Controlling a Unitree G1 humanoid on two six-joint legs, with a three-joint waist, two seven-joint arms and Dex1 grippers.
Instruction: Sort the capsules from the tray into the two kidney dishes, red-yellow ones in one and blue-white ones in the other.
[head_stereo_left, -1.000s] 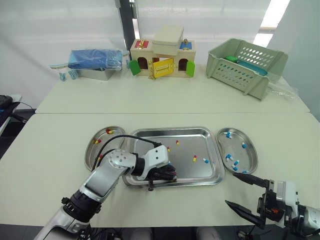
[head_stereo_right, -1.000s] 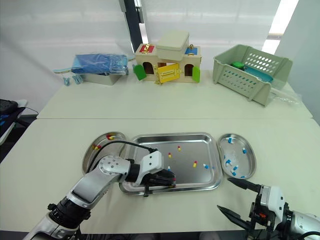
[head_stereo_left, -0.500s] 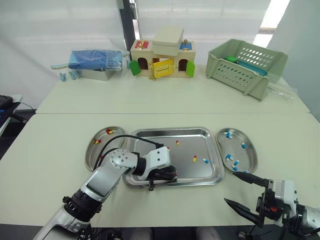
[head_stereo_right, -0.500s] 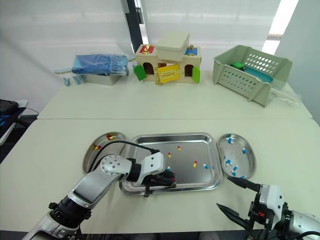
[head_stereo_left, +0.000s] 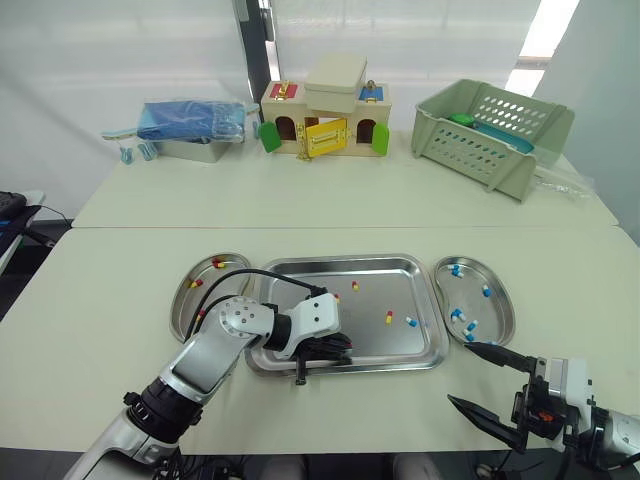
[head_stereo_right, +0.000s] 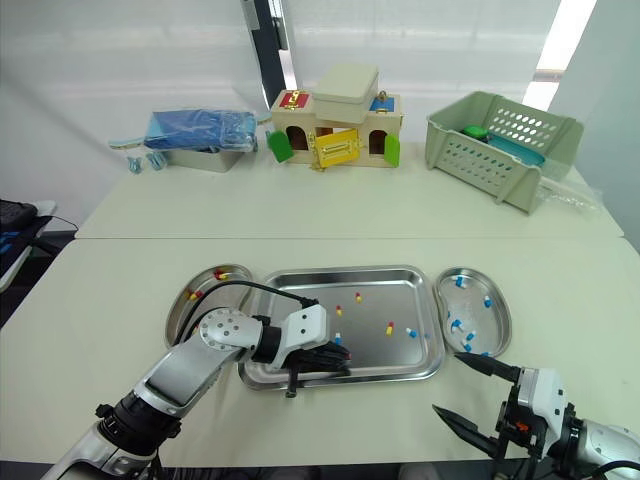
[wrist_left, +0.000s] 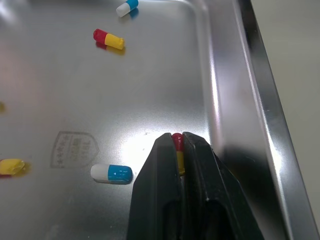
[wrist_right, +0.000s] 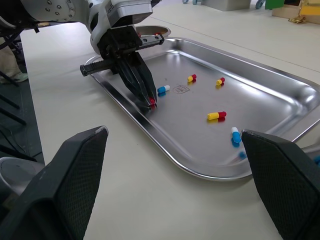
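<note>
Two cream-topped counters stand end to end, near counter (head_stereo_left: 90, 300) and far counter (head_stereo_left: 400, 195), with a thin seam (head_stereo_left: 350, 227) between them. A white wall (head_stereo_left: 120, 50) runs behind, crossed by a dark upright post (head_stereo_left: 250, 30). Bright daylight comes from a window (head_stereo_left: 545, 30) at upper right. Dark floor (head_stereo_left: 20, 270) shows at the left edge. On the far counter sit a blue wrapped pack (head_stereo_left: 190, 118), a wooden toy house (head_stereo_left: 325, 115) and a pale green plastic basket (head_stereo_left: 495, 135).

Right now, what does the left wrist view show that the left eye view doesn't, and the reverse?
Left wrist view: a red-yellow capsule pinched in the shut left pincer, close to the rim of the tray. Left eye view: the left kidney dish and right kidney dish flanking the tray, and the open right pincer. Shared: the tray and its loose capsules.
</note>
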